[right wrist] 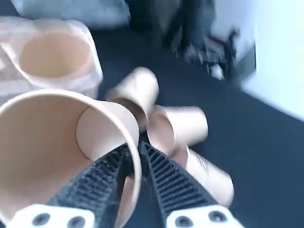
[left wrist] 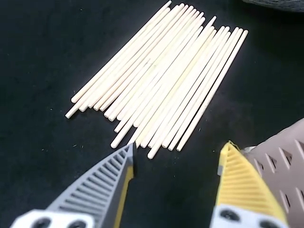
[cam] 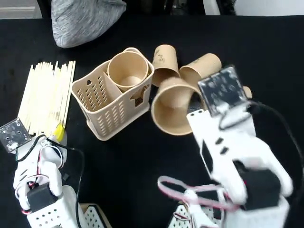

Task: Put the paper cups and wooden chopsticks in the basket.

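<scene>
Black table [cam: 128,166]: right claw [right wrist: 137,147] pinches a paper cup [right wrist: 47,142]; left claw [left wrist: 179,146] spread near wooden chopsticks [left wrist: 161,76].

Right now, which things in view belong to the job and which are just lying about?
Job: basket; upright cup inside it; held cup, rim pinched in the right hand; loose cups on their sides beside the basket; chopsticks by the open left hand.
Lying about: grey fabric bundle at the table's far edge.

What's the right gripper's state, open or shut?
Shut on a paper cup: the right gripper pinches the cup's wall at the rim, one finger inside and one outside.
</scene>
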Action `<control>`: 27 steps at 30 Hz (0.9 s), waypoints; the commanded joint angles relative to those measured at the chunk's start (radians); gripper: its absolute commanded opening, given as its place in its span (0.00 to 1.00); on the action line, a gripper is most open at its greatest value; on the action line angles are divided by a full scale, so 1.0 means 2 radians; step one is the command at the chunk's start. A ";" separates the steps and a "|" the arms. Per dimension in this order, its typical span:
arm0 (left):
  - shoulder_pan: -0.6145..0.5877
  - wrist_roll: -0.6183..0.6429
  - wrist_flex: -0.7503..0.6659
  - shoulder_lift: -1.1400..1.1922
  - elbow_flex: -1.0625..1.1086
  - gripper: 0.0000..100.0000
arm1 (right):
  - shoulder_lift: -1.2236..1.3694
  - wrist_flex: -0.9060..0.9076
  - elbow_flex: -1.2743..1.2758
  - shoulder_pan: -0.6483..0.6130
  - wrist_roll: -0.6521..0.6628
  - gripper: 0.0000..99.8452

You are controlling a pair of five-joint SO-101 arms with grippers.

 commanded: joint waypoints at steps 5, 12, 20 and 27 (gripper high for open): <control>-0.001 0.005 -0.012 -0.005 -0.001 0.29 | 0.129 0.002 -0.165 -0.101 -0.042 0.01; -0.001 0.005 -0.012 -0.005 -0.001 0.29 | 0.296 -0.008 -0.265 -0.101 -0.053 0.01; -0.001 0.005 -0.012 -0.005 -0.001 0.29 | 0.382 -0.011 -0.343 -0.101 -0.068 0.01; -0.001 0.005 -0.012 -0.005 -0.001 0.29 | 0.430 -0.031 -0.376 -0.102 -0.071 0.01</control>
